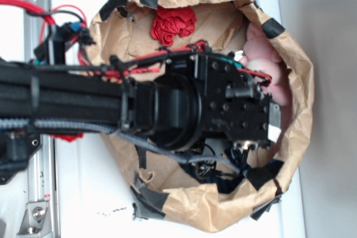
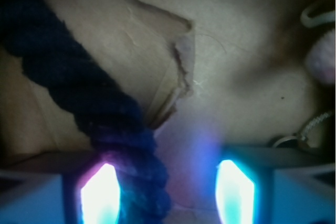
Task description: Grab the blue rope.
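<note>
White bench [image 1: 78,188], brightly and evenly lit, a few dark specks near the lower edge. Silver metal rail [image 1: 38,193] bolted along the left side. Plain grey wall [image 1: 329,82] to the right, soft shadow falling just beside the bench edge.

blue rope [image 2: 79,93]: thick dark navy twisted strands, fuzzy surface. Wrist view: runs diagonally from upper left down to bottom centre, lying on the torn brown paper [image 2: 157,51] lining, crossing just left of the paper's ripped flap. Exterior view: only a dark navy patch at the bag's lower inside, mostly hidden.
</note>
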Controlling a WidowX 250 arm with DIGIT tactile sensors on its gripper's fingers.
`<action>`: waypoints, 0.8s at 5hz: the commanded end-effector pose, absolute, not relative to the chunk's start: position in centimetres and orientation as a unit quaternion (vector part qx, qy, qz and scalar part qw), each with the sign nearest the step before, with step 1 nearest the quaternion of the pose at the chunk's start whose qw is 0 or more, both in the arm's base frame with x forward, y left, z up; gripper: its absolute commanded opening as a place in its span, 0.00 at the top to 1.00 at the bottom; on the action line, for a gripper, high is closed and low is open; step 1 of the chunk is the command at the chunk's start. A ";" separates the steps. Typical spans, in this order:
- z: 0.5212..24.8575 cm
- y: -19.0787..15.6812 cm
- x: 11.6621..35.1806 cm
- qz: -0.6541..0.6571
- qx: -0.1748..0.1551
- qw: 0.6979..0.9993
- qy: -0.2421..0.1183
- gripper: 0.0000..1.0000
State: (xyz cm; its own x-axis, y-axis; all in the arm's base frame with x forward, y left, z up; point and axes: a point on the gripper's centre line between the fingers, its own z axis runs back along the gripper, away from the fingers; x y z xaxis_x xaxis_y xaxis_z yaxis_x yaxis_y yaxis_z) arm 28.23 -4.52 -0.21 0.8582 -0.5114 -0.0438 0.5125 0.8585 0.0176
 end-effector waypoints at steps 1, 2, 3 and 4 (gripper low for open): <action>-0.1 -4.8 26.6 -0.261 0.029 0.965 0.005 1.00; 1.7 -5.1 26.5 -0.252 0.027 0.967 -0.014 1.00; 5.0 -5.1 26.8 -0.217 0.030 0.975 -0.022 1.00; 8.4 -2.8 28.1 -0.131 0.027 0.991 -0.021 1.00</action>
State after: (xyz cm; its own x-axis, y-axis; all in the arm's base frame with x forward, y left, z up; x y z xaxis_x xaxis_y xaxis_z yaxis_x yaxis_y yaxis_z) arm 27.59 -2.94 6.76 0.9594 -0.2792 -0.0404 0.2810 0.9585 0.0480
